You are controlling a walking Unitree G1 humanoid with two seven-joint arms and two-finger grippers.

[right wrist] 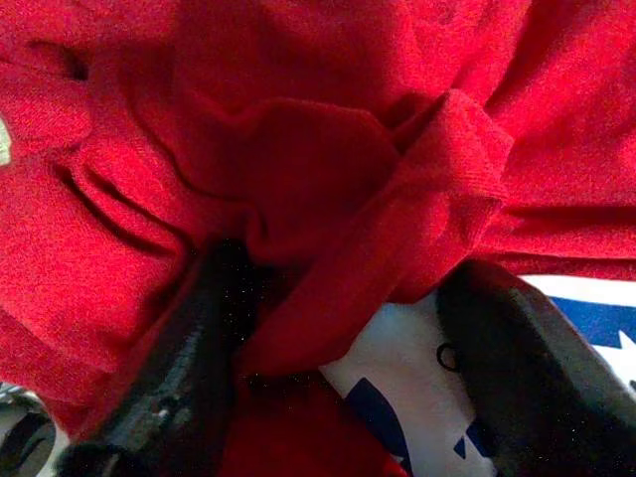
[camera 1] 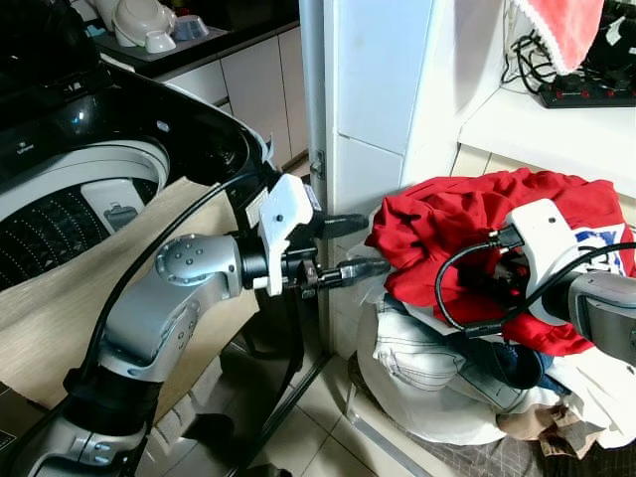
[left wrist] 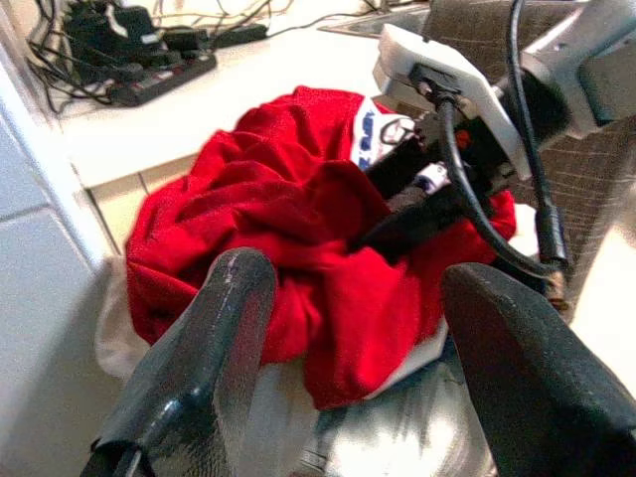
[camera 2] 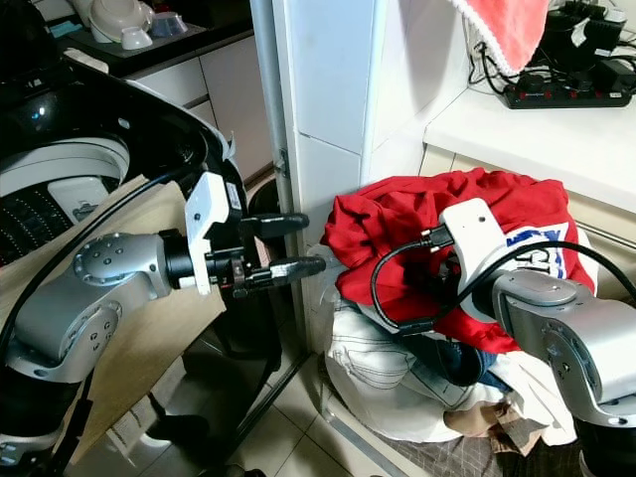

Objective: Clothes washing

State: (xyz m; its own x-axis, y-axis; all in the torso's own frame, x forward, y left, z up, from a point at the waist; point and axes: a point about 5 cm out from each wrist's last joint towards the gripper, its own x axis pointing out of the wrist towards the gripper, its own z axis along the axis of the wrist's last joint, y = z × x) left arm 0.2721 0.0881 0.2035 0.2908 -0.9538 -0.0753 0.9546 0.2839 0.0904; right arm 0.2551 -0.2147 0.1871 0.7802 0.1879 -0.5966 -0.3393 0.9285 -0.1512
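Black washing machine stands open at the robot's left, red garment tops the laundry pile beside it, right end effector spread wide with red folds between its fingers, left end effector open, just short of the cloth.

A crumpled red garment with a white panel bearing blue print lies heaped on top of a pile of laundry at the right of the scene, against the white wall below a counter. Under it sit pale, faded jeans and white cloth, bulging out toward the near side. To the left stands the top-loading washing machine, its lid raised and its ribbed drum exposed.
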